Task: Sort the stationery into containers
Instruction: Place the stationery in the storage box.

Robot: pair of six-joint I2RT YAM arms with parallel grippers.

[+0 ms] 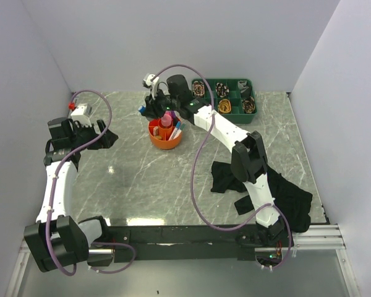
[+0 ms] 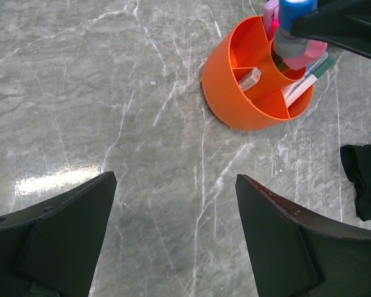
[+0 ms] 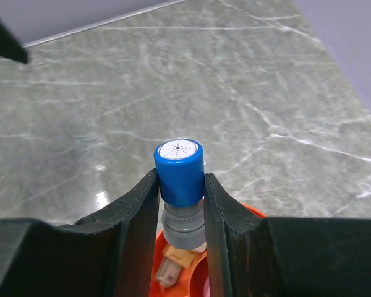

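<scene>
The round orange organiser (image 1: 156, 131) stands on the marble table, and its smooth wall (image 2: 229, 93) shows in the left wrist view. A pink tube (image 2: 310, 52), pens (image 2: 306, 81) and a small clear-capped piece (image 2: 250, 79) sit in its sections. My right gripper (image 3: 180, 178) hangs just above the organiser (image 3: 250, 213) and is shut on a blue-capped grey glue stick, which stands upright over the centre tube. The same glue stick shows from the left wrist. My left gripper (image 2: 175, 179) is open over bare table, left of the organiser.
A green tray (image 1: 232, 81) of ribbon rolls sits at the back right. A black cloth (image 1: 278, 192) lies front right, and its edge (image 2: 365, 176) shows in the left wrist view. White walls enclose the table on three sides.
</scene>
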